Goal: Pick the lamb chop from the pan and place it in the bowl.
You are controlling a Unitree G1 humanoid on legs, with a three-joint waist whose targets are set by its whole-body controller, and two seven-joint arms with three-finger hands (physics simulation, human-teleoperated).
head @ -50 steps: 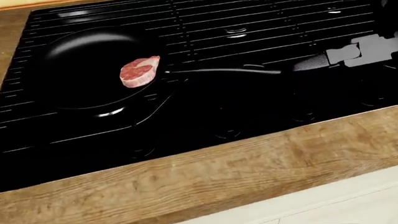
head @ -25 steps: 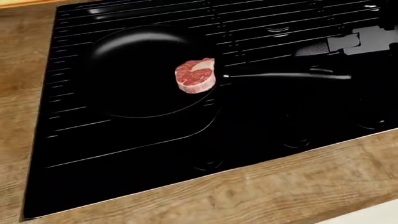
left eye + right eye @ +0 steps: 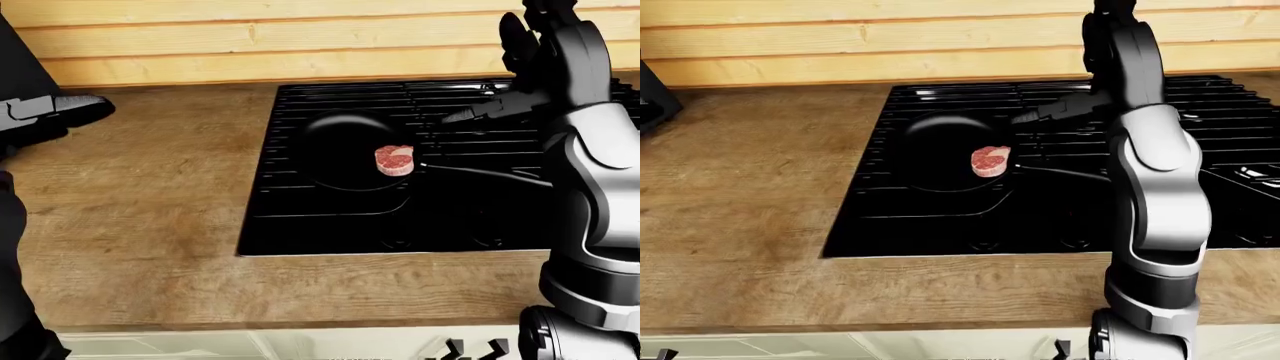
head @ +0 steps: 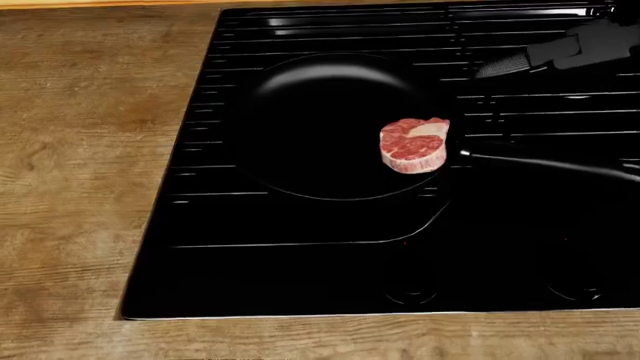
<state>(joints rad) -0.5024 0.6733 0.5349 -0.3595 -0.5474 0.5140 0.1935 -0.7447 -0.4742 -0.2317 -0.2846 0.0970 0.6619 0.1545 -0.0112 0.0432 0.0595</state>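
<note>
One lamb chop (image 4: 413, 145) lay at the pan's (image 4: 330, 124) right rim, while the right hand (image 4: 540, 57) hovered nearby, fingers extended, holding nothing.

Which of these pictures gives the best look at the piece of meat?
The head view: the lamb chop shows large, its red flesh and pale fat clear, at the right edge of the pan by the handle. The two eye views show it as well, unobstructed, but much smaller and with less detail.
</note>
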